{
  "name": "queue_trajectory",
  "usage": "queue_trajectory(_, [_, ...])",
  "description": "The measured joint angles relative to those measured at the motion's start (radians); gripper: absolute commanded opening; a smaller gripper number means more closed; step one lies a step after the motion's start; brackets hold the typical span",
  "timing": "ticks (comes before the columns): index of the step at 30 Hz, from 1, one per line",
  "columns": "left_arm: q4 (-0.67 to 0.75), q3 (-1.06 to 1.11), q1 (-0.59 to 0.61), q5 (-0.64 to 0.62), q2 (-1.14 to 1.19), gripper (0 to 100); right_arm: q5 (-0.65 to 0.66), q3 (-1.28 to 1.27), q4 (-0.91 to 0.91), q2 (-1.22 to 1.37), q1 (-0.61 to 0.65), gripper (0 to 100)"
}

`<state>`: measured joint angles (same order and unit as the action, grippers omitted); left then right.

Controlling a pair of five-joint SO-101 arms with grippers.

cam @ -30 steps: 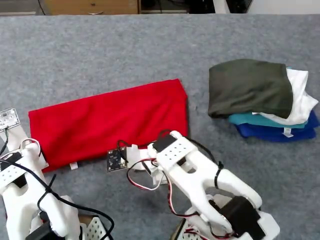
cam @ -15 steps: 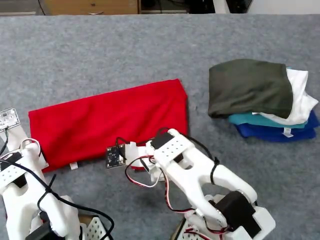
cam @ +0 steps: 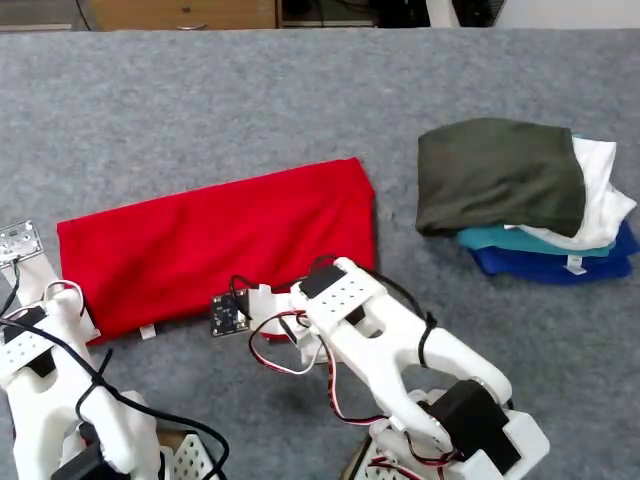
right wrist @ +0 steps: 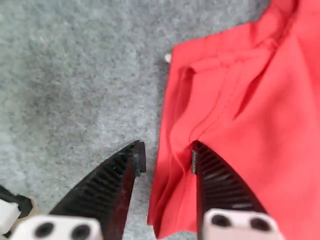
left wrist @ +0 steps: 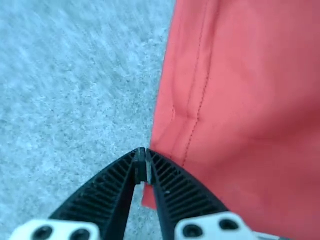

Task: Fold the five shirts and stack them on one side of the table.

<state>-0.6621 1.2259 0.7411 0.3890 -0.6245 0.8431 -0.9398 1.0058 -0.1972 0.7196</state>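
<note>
From above: right arm (cam: pixel 385 345) drawn a touch leftward and back compared with a second ago, left arm (cam: pixel 45 385) barely shifted. Red shirt (cam: pixel 220 240) lying as before, folded into a long band just beyond both wrists. Grey felt table (cam: pixel 200 100) all round; wooden cabinet (cam: pixel 180 12) past the far edge. Stack of folded shirts (cam: pixel 500 175) well off to the right of both arms, with wide bare felt beyond the band and a narrow strip between band and stack.

Left wrist: left claw (left wrist: pixel 142 165) closed, tips together right at the shirt's hemmed edge; cannot tell whether any cloth is pinched. Red on one side of the tips, bare felt on the other.

Right wrist: right claw (right wrist: pixel 166 151) open, one jaw over felt, the other over red cloth, the layered shirt edge between them. Open felt off the outer jaw.
</note>
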Motion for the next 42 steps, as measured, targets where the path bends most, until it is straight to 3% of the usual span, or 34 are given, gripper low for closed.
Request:
queue_trajectory(11, [0.000, 0.000, 0.000, 0.000, 0.000, 2, 0.000, 0.003, -0.018, 0.000, -0.002, 10.0])
queue_trajectory(16, [0.000, 0.000, 0.000, 0.000, 0.000, 2, -0.020, 0.005, -0.026, 0.002, -0.002, 0.5])
queue_trajectory(26, [0.000, 0.000, 0.000, 0.000, 0.000, 2, -0.058, 0.054, -0.005, 0.025, -0.078, 0.2])
queue_trajectory(34, [0.000, 0.000, 0.000, 0.000, 0.000, 2, -0.066, 0.433, 0.307, 0.101, -0.120, 0.2])
queue_trajectory(42, [0.000, 0.000, 0.000, 0.000, 0.000, 2, 0.003, 1.010, 0.535, 0.517, -0.181, 0.2])
